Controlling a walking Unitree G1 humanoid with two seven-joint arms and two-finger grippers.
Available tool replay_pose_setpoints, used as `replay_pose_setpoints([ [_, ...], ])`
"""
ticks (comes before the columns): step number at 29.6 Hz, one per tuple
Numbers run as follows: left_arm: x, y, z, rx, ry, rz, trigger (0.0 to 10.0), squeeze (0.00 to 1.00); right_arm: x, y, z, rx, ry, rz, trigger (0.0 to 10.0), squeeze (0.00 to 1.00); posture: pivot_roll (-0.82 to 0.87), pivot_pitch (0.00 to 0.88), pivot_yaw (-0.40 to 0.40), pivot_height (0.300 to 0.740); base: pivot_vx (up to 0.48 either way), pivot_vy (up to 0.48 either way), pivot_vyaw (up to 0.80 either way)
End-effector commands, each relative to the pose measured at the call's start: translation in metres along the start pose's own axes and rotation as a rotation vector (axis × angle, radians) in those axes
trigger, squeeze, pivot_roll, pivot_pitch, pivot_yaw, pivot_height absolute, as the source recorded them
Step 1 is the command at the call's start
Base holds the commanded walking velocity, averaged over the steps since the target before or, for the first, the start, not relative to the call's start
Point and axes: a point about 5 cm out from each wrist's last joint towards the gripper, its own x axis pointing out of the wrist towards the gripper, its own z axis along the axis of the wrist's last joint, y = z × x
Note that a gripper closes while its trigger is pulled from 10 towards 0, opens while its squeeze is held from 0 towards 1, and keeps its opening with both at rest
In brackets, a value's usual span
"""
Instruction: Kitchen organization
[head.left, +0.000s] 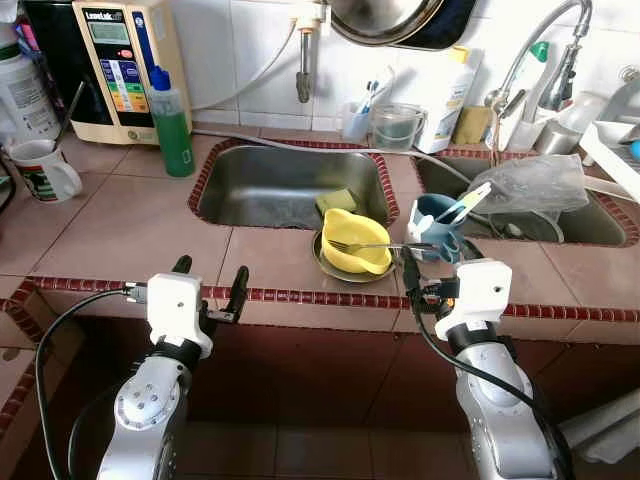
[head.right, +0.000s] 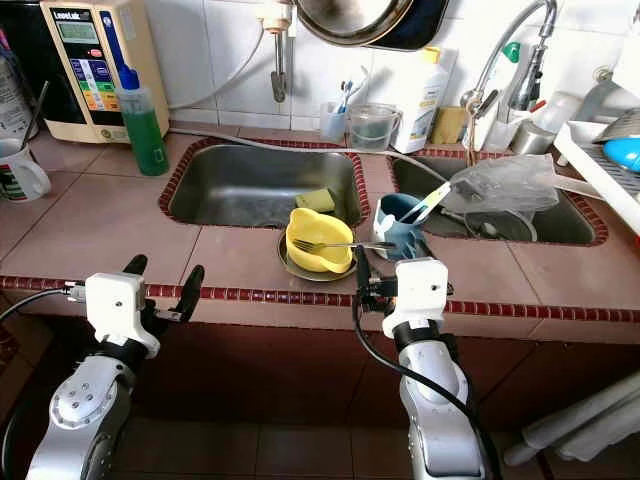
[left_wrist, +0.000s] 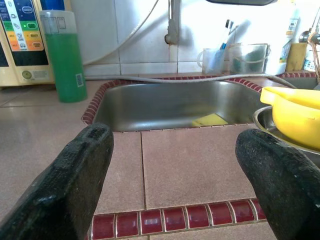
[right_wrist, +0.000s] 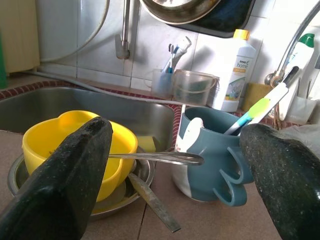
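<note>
**Both claws empty at counter edge, dish pile ahead of right arm**

Left to right: white mug (head.left: 45, 170) far left, green soap bottle (head.left: 172, 125) by the left sink (head.left: 280, 185). Left gripper (head.left: 212, 290) hovers at the counter's front edge, fingers spread apart, holding nothing. Yellow bowl (head.left: 353, 240) sits in a metal dish (head.left: 345, 270) on the tile in front of the left basin, fork (head.left: 375, 246) lying across the bowl's rim. Blue cup (head.left: 437, 222) with a toothbrush stands just beside it. Right gripper (right_wrist: 175, 180) faces the bowl and cup, fingers wide apart, empty.

Risks, my read: grabbing the bowl first likely flips the loose fork off. Cup is close, so a wide finger could knock it over.
</note>
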Motion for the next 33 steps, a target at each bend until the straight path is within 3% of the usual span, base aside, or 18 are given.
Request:
replay_pose_setpoints([
  [1, 0.001, 0.027, -0.008, -0.092, 0.276, 0.176, 10.0, 0.0, -0.006, -0.037, -0.001, 0.01, 0.238, -0.053, 10.0, 0.0, 0.0, 0.008, -0.017, 0.74, 0.0, 0.0, 0.0],
  [6, 0.001, 0.027, -0.008, -0.104, 0.274, 0.174, 10.0, 0.0, -0.006, -0.037, -0.003, 0.019, 0.259, -0.056, 10.0, 0.0, 0.0, 0.009, -0.018, 0.74, 0.0, 0.0, 0.0],
  [13, 0.001, 0.025, -0.002, -0.099, 0.243, 0.144, 10.0, 0.0, -0.008, -0.038, 0.003, 0.007, 0.186, -0.075, 10.0, 0.0, 0.0, 0.021, -0.025, 0.74, 0.0, 0.0, 0.0],
  [21, 0.002, 0.024, 0.006, -0.109, 0.267, 0.142, 10.0, 0.0, -0.008, -0.039, 0.009, 0.008, 0.216, -0.068, 10.0, 0.0, -0.01, 0.023, -0.026, 0.74, 0.0, 0.0, 0.0],
  [28, 0.007, 0.014, 0.016, -0.067, 0.099, 0.105, 10.0, 0.0, -0.002, -0.032, 0.015, -0.034, 0.128, -0.014, 10.0, 0.0, 0.0, 0.041, -0.03, 0.74, 0.0, 0.0, 0.0],
  [30, 0.011, 0.011, 0.014, -0.056, 0.092, 0.092, 10.0, 0.0, 0.002, -0.031, 0.013, -0.043, 0.125, -0.008, 10.0, 0.0, 0.0, 0.045, -0.029, 0.74, 0.0, 0.0, 0.0],
  [33, 0.018, 0.004, 0.011, -0.104, 0.098, 0.052, 10.0, 0.0, 0.008, -0.028, 0.013, -0.05, 0.115, 0.033, 10.0, 0.0, 0.0, 0.05, -0.032, 0.74, 0.0, 0.0, 0.0],
])
